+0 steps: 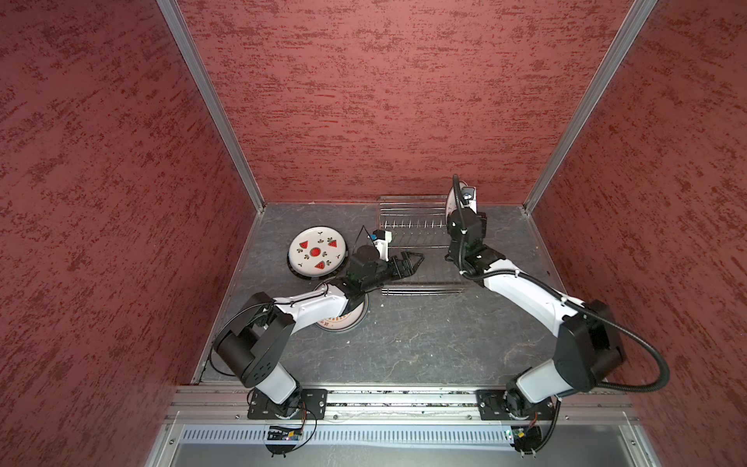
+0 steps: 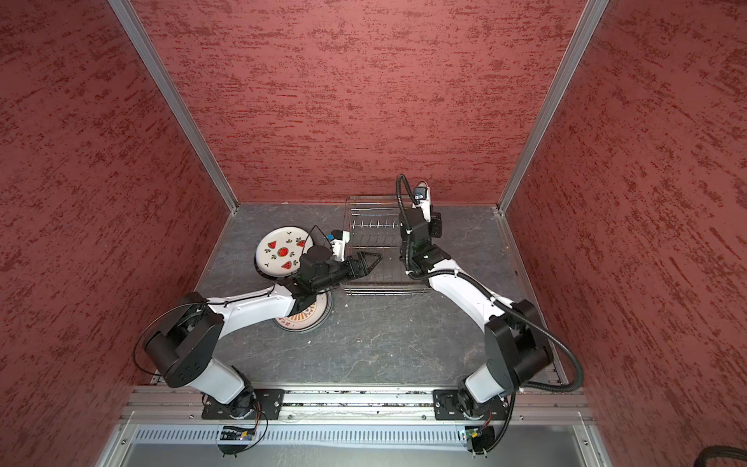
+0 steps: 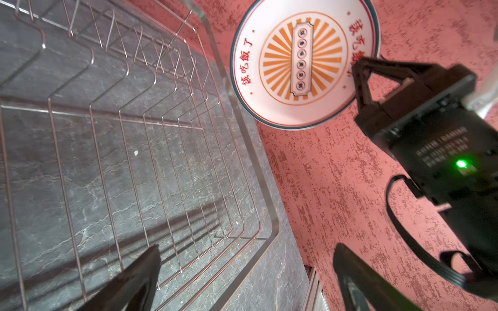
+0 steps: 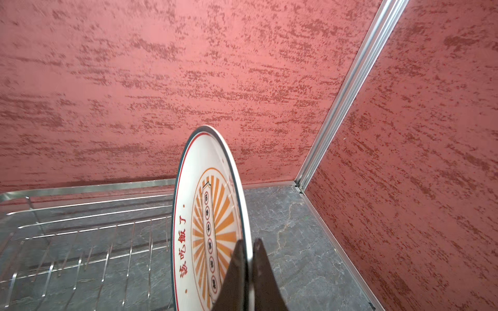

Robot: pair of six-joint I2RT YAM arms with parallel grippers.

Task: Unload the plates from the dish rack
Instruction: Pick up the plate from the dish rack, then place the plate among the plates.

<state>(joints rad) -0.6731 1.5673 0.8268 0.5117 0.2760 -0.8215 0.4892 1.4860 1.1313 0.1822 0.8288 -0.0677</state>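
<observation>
The silver wire dish rack [image 1: 420, 289] [image 2: 384, 291] stands at the back of the table, and its prongs [image 3: 172, 67] hold nothing. My right gripper [image 4: 249, 242] is shut on the rim of an orange-sunburst plate [image 4: 204, 215] [image 3: 296, 62] with red characters. It holds the plate upright in the air above the rack's right end [image 1: 449, 204]. My left gripper [image 3: 246, 247] [image 1: 416, 258] hovers open and empty over the rack's front left part. A watermelon-printed plate [image 1: 317, 251] [image 2: 283, 251] lies flat left of the rack, on top of another plate. A second sunburst plate [image 1: 343, 319] [image 2: 307, 317] lies partly under my left arm.
Red textured walls close in the grey stone table [image 1: 404, 343] at the back and on both sides. The rack [image 4: 80, 207] sits close to the back wall. The two flat plates take up the table's left side.
</observation>
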